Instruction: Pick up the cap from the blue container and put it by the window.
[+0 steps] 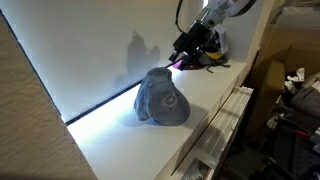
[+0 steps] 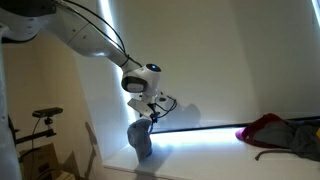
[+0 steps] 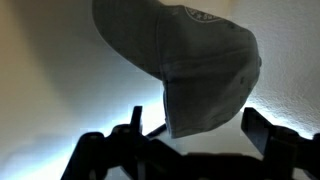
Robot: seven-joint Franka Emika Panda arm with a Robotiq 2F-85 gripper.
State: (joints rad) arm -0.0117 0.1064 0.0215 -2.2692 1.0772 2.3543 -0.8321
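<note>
The grey-blue cap (image 1: pixel 160 98) stands on the white ledge (image 1: pixel 200 110) right next to the window (image 1: pixel 90 50), with its pale round logo facing out. It also shows in an exterior view (image 2: pixel 140 138) and fills the top of the wrist view (image 3: pixel 190 60). My gripper (image 1: pixel 184 54) (image 2: pixel 152 108) is open and empty, a little behind and above the cap. In an exterior view it hangs just over the cap. In the wrist view its two dark fingers (image 3: pixel 200 125) flank the cap's lower edge. The blue container does not show.
A purple cap (image 1: pixel 207 58) lies behind the gripper on the ledge, and shows reddish at the far right in an exterior view (image 2: pixel 268 128). The window's glowing strip (image 2: pixel 200 130) runs along the ledge. Boxes and clutter (image 1: pixel 295 90) sit beyond the ledge's edge.
</note>
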